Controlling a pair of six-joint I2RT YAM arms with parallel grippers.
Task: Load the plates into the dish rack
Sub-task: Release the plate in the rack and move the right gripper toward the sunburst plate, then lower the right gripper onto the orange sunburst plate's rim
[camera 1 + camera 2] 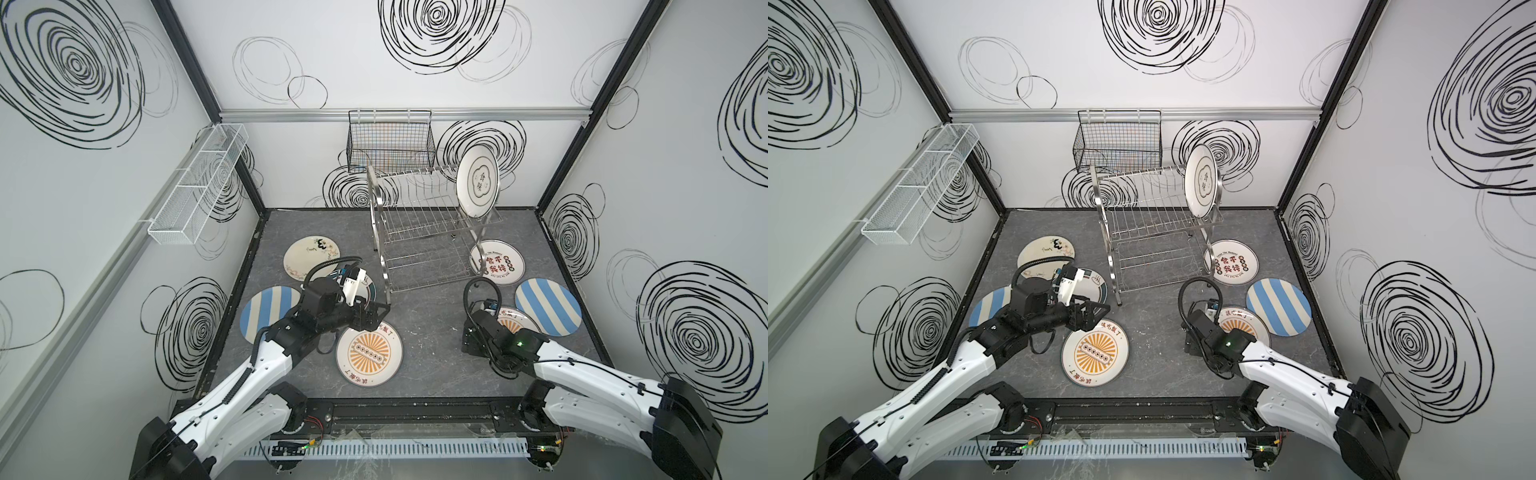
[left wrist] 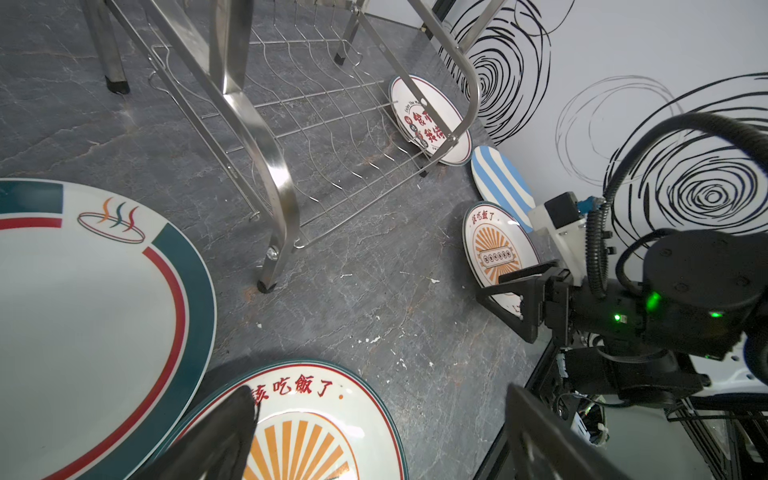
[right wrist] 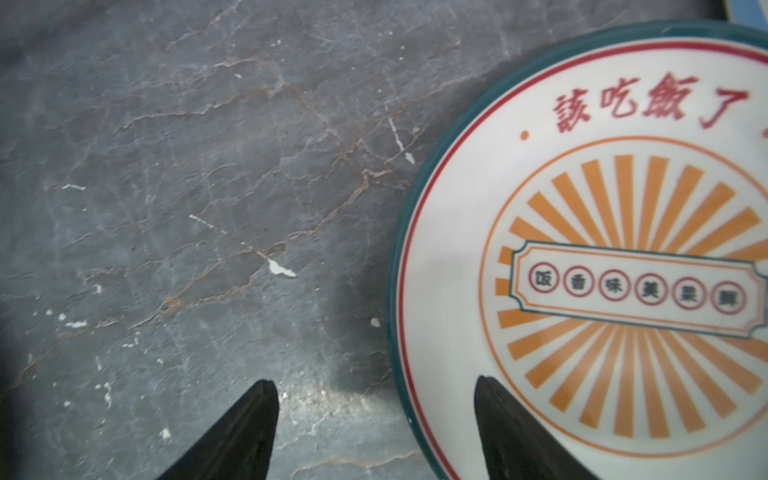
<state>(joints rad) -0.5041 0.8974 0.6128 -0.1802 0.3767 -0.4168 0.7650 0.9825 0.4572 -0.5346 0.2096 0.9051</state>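
- On the grey marbled tabletop (image 1: 428, 332), toward 12 o'clock, stands the shiny steel two-tier wire dish rack (image 1: 415, 199). A white plate with a dark rim and cloud-shaped emblem (image 1: 478, 183) stands on edge in its upper tier, at the 3 o'clock end.
- Seven more plates lie flat on the table.
- At 10 o'clock lies a cream floral plate (image 1: 311, 255), and at 9 o'clock a blue-and-cream striped plate (image 1: 266, 309), partly under the left arm.
- Just beside the rack's near foot lies a white plate with a teal rim and red line (image 2: 83, 311).
- At 6 o'clock lies an orange sunburst plate (image 1: 369, 353). The left gripper (image 2: 380, 392) hovers over its 12 o'clock rim, fingers spread wide, grasping nothing.
- At 2 o'clock a white plate with red characters (image 1: 498, 262) lies partly beneath the rack's end.
- At 3 o'clock a second striped plate (image 1: 547, 306) lies just beside a second sunburst plate (image 3: 602, 270).
- The right gripper (image 3: 374, 384) hangs low at that sunburst plate's 9 o'clock rim. Its jaws are parted and released, one fingertip over the plate and the other over bare table.
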